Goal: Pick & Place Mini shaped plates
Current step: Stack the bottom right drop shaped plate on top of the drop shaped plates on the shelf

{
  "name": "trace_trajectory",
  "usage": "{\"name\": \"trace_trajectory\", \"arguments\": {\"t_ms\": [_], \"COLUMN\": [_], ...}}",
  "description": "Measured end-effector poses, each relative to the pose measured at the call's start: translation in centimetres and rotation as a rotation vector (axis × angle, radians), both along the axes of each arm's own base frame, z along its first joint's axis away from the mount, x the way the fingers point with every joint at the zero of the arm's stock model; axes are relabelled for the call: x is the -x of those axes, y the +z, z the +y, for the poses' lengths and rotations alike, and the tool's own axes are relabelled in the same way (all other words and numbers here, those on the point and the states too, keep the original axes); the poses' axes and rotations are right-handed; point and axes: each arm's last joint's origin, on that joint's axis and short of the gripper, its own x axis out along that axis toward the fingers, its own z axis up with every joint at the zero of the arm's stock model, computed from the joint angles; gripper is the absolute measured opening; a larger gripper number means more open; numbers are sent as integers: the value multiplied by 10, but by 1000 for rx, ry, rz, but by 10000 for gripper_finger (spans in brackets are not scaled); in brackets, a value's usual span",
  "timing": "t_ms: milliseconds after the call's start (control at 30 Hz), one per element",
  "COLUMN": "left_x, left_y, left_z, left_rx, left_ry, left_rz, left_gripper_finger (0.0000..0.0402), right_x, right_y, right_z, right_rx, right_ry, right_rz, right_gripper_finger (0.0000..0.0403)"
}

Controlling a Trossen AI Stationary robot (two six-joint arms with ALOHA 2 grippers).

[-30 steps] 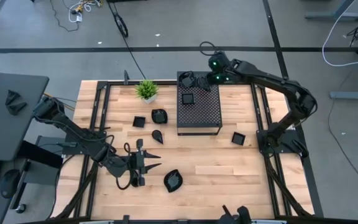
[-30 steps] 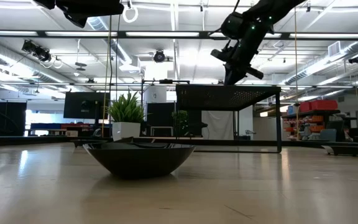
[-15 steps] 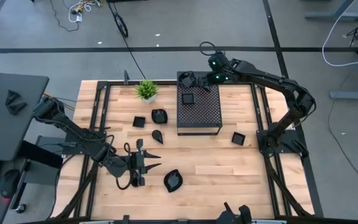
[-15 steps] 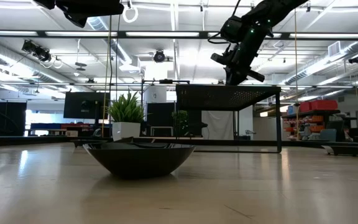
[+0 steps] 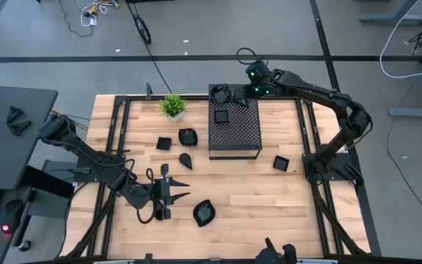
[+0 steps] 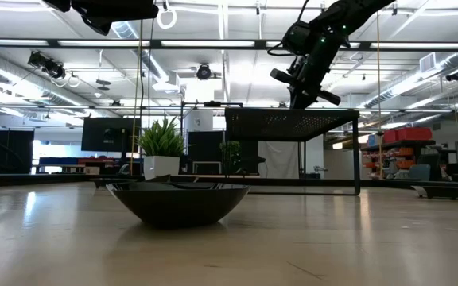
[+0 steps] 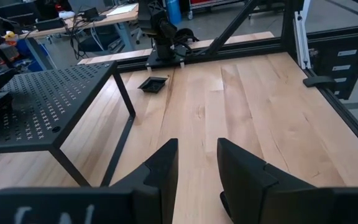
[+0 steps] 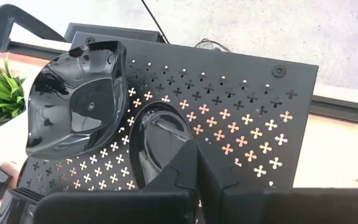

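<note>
The mini plates are glossy black dishes. On the wood lie two squares [image 5: 165,143] [image 5: 280,163], a rounded one [image 5: 187,136], a teardrop [image 5: 185,159] and a leaf-shaped one [image 5: 204,213], which fills the low view's foreground [image 6: 177,202]. Another square [image 5: 222,116] rests on the black perforated box [image 5: 234,128]. My right gripper [image 8: 197,163] is over the box's far left corner, shut on a teardrop plate [image 8: 157,134], beside a rounded plate [image 8: 73,99] resting there. My left gripper [image 5: 173,191] waits open above the table's near left part. My right gripper pinches the teardrop plate by its rim [image 8: 178,138], one finger inside the bowl and one outside. The fingers [image 8: 188,165] slant down at it from above. The plate sits low on the box's perforated top; whether it rests there or hangs just clear I cannot tell.
A small green potted plant [image 5: 173,106] stands left of the box near the far edge. Black frame rails [image 5: 123,125] run along the table's sides. Bare wood lies between the box and the near edge [image 7: 241,112]. The box stands on thin legs [image 6: 359,159].
</note>
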Motion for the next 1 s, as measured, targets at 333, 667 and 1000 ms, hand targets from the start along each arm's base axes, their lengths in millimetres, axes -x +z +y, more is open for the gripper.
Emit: {"name": "trace_trajectory", "arguments": {"t_ms": [333,667,1000], "left_x": [0,0,0], "left_y": [0,0,0], "left_z": [0,0,0], "left_rx": [0,1,1], "left_ry": [0,0,0], "left_rz": [0,0,0], "left_gripper_finger": [117,117,117], "right_x": [0,-2,-6], "right_y": [2,4,-10], "right_z": [1,-6,-12], "right_rx": [14,88,63], "right_ry": [99,115,124], "right_rz": [9,-4,36], "right_gripper_finger": [104,98,21]}}
